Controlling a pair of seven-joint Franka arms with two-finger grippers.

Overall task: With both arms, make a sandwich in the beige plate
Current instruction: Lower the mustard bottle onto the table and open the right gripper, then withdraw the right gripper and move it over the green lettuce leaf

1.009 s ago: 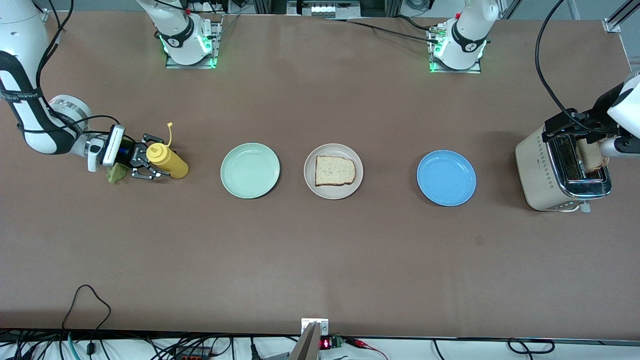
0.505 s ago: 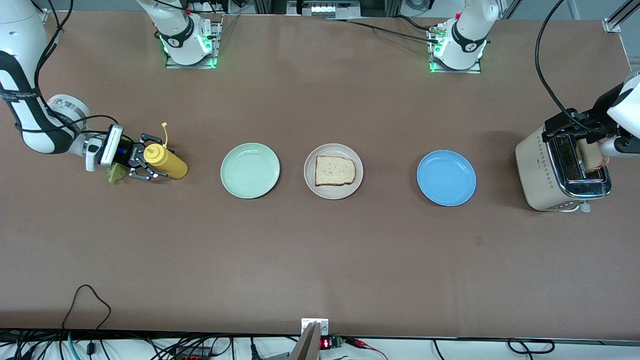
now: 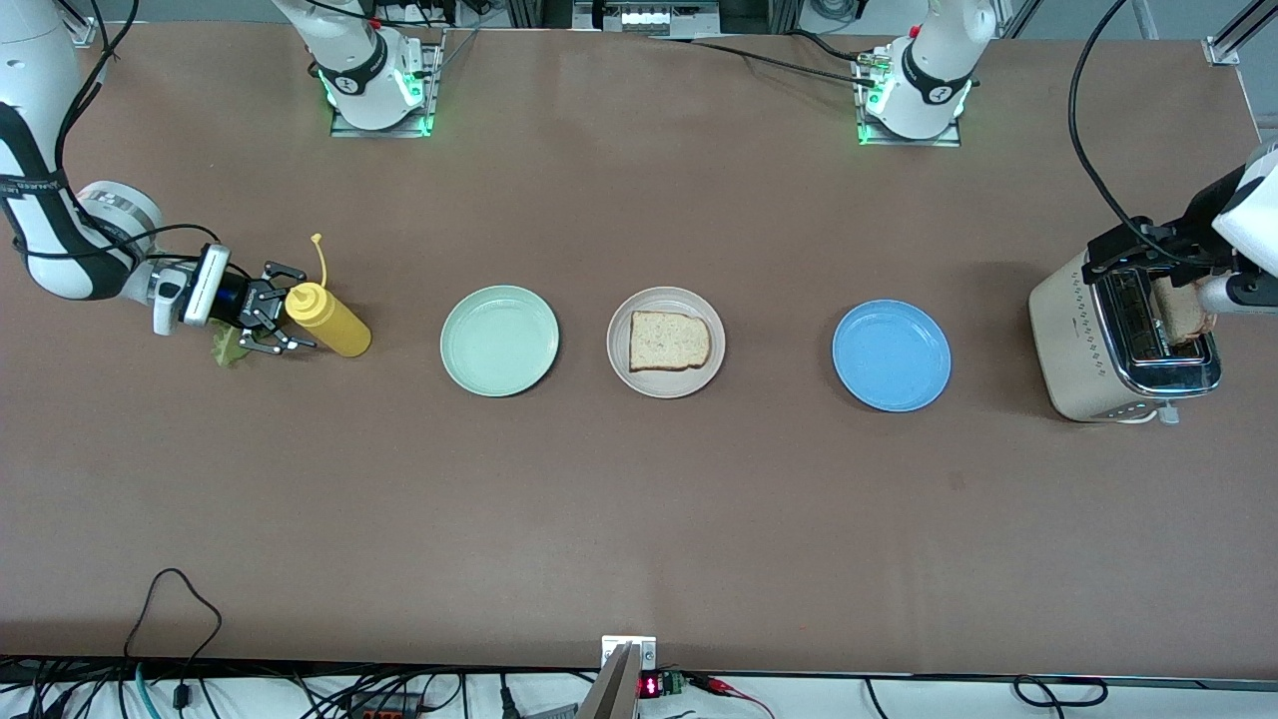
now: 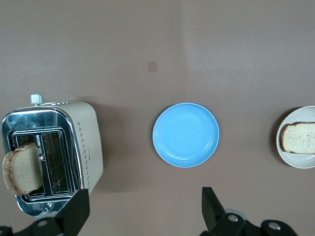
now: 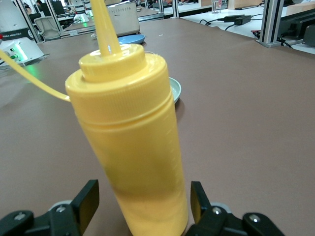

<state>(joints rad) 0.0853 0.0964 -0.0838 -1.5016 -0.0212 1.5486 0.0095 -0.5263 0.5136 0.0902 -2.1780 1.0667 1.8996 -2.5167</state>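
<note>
The beige plate (image 3: 624, 371) sits mid-table with one bread slice (image 3: 669, 341) on it; both show in the left wrist view, plate (image 4: 281, 147) and slice (image 4: 299, 137). A second bread slice (image 3: 1181, 312) stands in the toaster (image 3: 1078, 340), also seen in the left wrist view (image 4: 22, 167). The green lettuce leaf (image 3: 228, 350) lies at the right arm's end, partly hidden under my right gripper (image 3: 268, 320). That gripper is open, its fingers either side of the upright yellow squeeze bottle (image 3: 327, 320) without touching (image 5: 143, 201). My left gripper (image 3: 1143, 250) (image 4: 143, 211) waits open and empty high over the toaster.
A mint green plate (image 3: 499, 341) lies between the bottle and the beige plate. A blue plate (image 3: 892, 356) lies between the beige plate and the toaster. The toaster stands at the left arm's end of the table.
My right gripper has drawn back from the yellow bottle toward the right arm's end of the table; the bottle's top shifted slightly the same way. The left arm has not moved.
</note>
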